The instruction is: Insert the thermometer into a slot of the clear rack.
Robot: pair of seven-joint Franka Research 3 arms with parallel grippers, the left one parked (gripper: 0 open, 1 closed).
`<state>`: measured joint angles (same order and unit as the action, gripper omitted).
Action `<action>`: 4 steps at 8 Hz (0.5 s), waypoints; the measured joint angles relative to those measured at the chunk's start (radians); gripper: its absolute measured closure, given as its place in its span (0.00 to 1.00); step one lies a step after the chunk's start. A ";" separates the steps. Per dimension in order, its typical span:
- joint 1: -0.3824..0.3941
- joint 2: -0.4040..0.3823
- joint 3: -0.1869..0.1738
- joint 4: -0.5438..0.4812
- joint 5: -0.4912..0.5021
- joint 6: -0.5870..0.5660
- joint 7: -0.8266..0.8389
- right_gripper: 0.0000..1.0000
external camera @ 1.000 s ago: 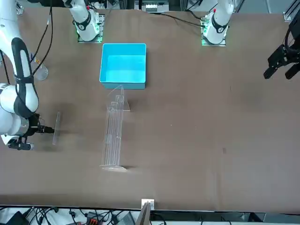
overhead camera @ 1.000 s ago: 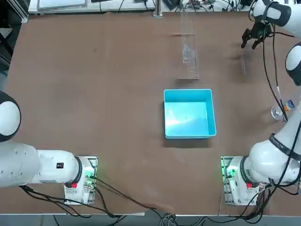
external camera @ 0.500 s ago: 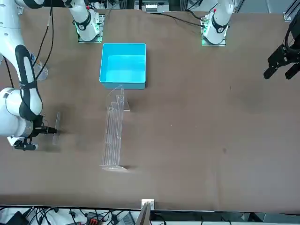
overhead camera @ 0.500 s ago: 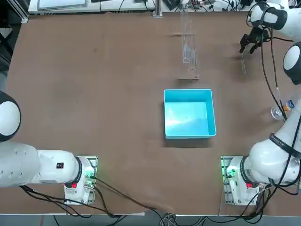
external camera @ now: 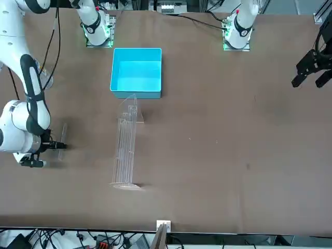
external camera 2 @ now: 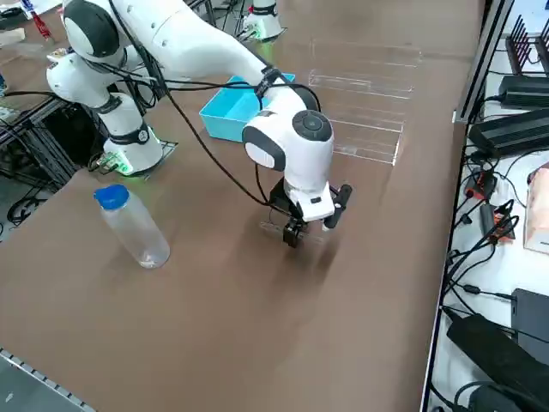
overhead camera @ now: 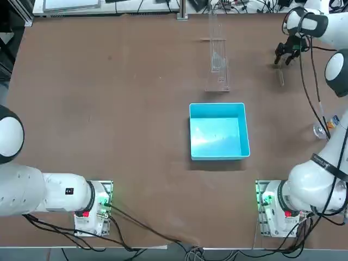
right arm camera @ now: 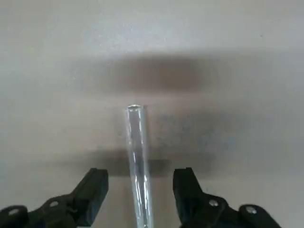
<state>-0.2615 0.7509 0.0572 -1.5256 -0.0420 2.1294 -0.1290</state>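
Observation:
The thermometer is a thin pale glass stick lying flat on the brown table near its far right side, also seen in the front view. My right gripper hovers low over the stick's far end, open. In the wrist view the thermometer runs between the two black fingers without touching either. The clear rack stands to the left of it, at the table's far edge, long and narrow.
An open light-blue box sits just nearer than the rack. A small clear bottle with a blue cap stands at the table's right edge. Cables and equipment lie beyond the table's far edge.
My right gripper has come down and shifted a little to the left, closing in on the thermometer's far end. The thermometer, rack and box have not moved.

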 joint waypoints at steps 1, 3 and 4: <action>0.001 0.005 0.002 0.000 0.000 0.005 0.000 0.16; 0.001 0.010 0.004 0.000 0.000 0.008 0.000 0.17; 0.001 0.014 0.004 0.000 0.000 0.009 0.000 0.20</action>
<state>-0.2608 0.7647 0.0613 -1.5257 -0.0419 2.1381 -0.1290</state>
